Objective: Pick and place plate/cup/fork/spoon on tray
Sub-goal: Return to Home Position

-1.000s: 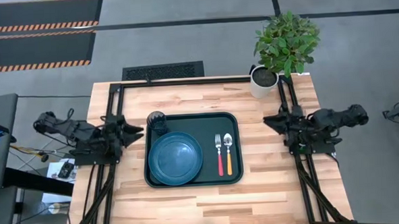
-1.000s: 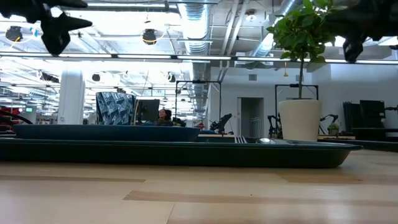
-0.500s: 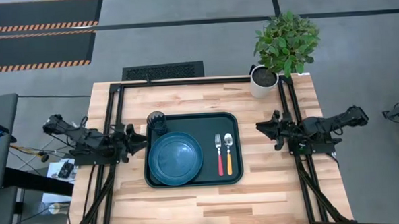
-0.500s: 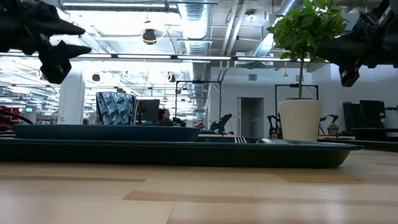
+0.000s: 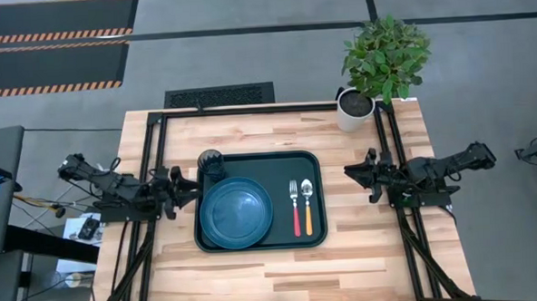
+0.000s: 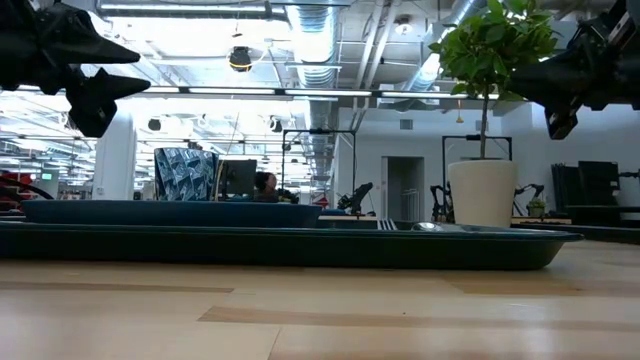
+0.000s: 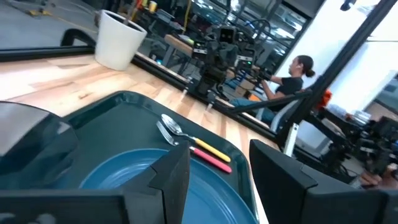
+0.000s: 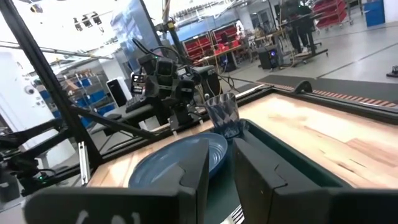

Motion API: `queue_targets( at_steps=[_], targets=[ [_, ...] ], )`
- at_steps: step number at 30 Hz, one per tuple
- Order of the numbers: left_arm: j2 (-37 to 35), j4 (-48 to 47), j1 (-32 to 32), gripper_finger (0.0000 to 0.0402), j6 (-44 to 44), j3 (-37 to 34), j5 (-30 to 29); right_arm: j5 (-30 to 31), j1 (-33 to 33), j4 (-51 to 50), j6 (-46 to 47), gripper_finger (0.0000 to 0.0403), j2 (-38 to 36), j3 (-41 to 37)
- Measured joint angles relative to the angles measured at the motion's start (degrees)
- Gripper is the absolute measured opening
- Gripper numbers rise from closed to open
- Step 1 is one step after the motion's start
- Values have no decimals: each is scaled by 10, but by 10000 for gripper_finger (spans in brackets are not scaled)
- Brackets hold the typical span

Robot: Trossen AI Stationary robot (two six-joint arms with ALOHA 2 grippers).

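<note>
The plate (image 5: 236,213), cup (image 5: 211,162), fork (image 5: 296,208) and spoon (image 5: 307,208) sit on the tray (image 5: 317,232), cup at 11 o'clock. The left pincer (image 5: 190,183) and right pincer (image 5: 353,171) flank it, fingers apart; a low swing could clip its rim.

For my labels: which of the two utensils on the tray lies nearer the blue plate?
The fork, with the red-pink handle: it lies between the plate and the orange-handled spoon.

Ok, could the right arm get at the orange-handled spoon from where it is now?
Probably yes. The spoon lies near the right edge of the tray, the side where the right end effector hangs, with nothing between them. The fork lies beyond it. The left end effector waits across the tray.
</note>
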Motion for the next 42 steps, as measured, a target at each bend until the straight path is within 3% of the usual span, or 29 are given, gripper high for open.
queue_targets(
  at_steps=[7, 42],
  targets=[
    [0, -1, 0, 153, -32, 0, -1, 0, 0, 0, 0, 97, 0, 0],
    [0, -3, 0, 153, -16, 0, 0, 1, 0, 5, 1, 97, 0, -1]
  ],
)
